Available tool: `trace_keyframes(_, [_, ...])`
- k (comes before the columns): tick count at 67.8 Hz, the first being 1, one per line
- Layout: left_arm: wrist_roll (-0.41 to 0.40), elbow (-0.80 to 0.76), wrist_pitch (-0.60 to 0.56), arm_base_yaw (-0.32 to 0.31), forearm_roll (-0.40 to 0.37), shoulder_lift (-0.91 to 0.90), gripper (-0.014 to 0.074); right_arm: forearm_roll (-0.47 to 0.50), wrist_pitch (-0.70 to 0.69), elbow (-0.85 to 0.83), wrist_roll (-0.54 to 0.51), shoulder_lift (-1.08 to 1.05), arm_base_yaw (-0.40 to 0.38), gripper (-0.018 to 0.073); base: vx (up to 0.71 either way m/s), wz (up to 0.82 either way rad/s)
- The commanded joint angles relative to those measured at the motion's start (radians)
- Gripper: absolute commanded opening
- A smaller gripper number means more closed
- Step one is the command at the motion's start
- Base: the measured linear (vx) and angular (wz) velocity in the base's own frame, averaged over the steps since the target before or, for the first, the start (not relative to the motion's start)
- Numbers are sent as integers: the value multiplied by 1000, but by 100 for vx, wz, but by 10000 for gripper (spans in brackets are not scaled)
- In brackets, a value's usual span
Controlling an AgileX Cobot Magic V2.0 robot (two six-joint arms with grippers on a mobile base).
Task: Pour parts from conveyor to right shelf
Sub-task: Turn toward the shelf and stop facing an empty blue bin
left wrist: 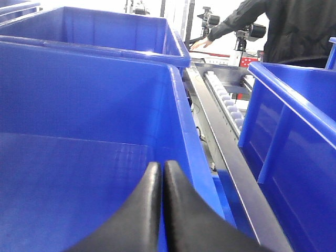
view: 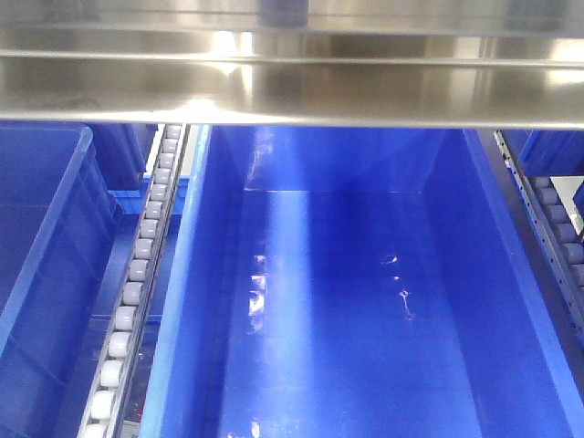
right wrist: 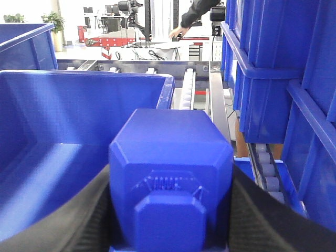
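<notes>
your right tool (right wrist: 170,220) clamps the blue part (right wrist: 170,173) up short of the bin (right wrist: 79,100); your left tool (left wrist: 160,178) is pressed together, empty.

Your left gripper (left wrist: 161,210) has its black fingers pressed together, holding nothing. Your right gripper (right wrist: 170,210) clamps the blue block (right wrist: 170,178) between both curved fingers.

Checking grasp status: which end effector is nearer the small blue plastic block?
Right. The right end effector is clamped on the small blue plastic block, fingers on both sides. The left end effector is shut, empty, over a blue bin.
</notes>
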Motion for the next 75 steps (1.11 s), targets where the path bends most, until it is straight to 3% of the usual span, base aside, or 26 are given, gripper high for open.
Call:
trace_keyframes(1, [-4, 21, -75, -3, -9, -7, -6, -6, -79, -25, -7, 14, -6, -4, 0, 0])
trace_keyframes(44, [-4, 21, -75, -3, -9, -7, -6, 1, -91, -66, -8, 76, 1, -1, 0, 0])
trace_keyframes(60, [-4, 21, -75, -3, -9, -7, -6, -14, -88, -148, -8, 278, 99, 4, 0, 0])
trace_keyframes(75, [-4, 21, -75, -3, -9, -7, -6, -14, -82, -245, -8, 516, 248, 10, 0, 0])
